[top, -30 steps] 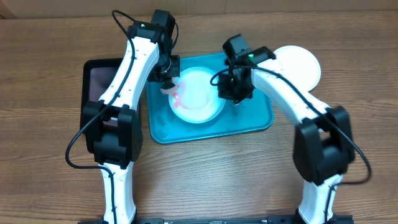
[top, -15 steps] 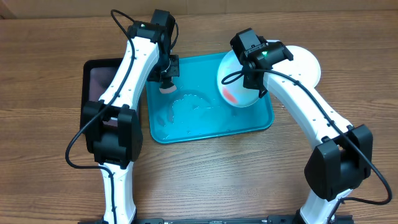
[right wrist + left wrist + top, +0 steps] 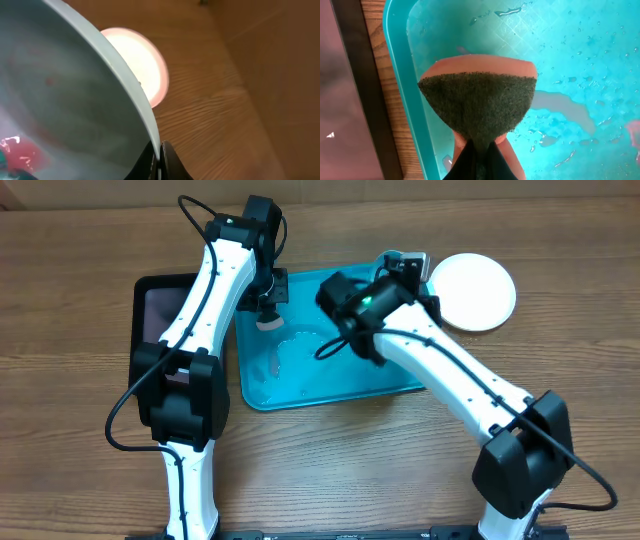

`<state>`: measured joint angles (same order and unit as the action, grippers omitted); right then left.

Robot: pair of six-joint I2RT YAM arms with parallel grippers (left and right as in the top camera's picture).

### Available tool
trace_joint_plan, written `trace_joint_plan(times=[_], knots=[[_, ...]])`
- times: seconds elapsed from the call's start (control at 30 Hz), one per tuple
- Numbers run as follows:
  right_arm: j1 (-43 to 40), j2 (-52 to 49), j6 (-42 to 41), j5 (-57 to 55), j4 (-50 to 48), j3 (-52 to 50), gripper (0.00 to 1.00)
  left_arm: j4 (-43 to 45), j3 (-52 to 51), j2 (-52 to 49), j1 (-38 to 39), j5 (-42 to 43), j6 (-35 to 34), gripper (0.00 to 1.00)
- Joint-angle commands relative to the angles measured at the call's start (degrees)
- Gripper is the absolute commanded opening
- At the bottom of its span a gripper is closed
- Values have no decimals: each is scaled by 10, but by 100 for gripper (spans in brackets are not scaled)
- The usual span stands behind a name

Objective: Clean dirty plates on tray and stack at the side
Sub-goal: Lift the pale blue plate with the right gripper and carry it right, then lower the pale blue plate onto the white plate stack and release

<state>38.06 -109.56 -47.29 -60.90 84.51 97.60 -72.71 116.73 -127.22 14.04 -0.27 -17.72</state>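
Observation:
My left gripper (image 3: 479, 165) is shut on a sponge (image 3: 477, 105) with a dark green scouring face and an orange body. It hangs over the left end of the wet turquoise tray (image 3: 570, 40), close to the rim. In the overhead view the sponge (image 3: 268, 320) sits at the tray's (image 3: 330, 370) upper left. My right gripper (image 3: 160, 157) is shut on the rim of a pale plate (image 3: 60, 100), tilted steeply, with a red smear low on its face. In the overhead view my right gripper (image 3: 400, 270) is near the tray's far right corner, and the arm hides that plate. A white plate (image 3: 475, 290) lies on the wood to the right.
A black tray (image 3: 160, 310) lies left of the turquoise one, its edge (image 3: 340, 75) showing in the left wrist view. Water drops and pink smears cover the turquoise tray's floor. The white plate (image 3: 135, 65) lies on the table beyond the held plate.
The right arm lifted the smeared plate off the tray, carried it right and tipped it up on edge. The left gripper with the sponge stayed at the tray's upper left.

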Motion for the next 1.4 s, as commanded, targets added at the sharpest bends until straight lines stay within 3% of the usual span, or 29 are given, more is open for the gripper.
trace_joint_plan(times=[0.0,0.27,0.57,0.83,0.97,1.2,1.37], knots=[[26,22,-104,-132,31,11,4,-2,-1,1,1,-3,-8,4],[68,22,-224,-196,126,11,4,-1,-1,1,1,-3,-8,4],[75,35,-239,-196,125,12,4,-2,-1,1,1,-3,-8,4],[38,34,-232,-40,68,10,4,-1,-1,1,1,-3,-8,4],[5,26,-93,87,-12,9,4,-1,-1,1,1,-3,-8,4],[-83,25,186,424,-155,-2,4,0,-1,1,1,-3,-8,4],[-166,25,254,589,-172,-2,4,5,-1,1,1,-3,-8,5]])
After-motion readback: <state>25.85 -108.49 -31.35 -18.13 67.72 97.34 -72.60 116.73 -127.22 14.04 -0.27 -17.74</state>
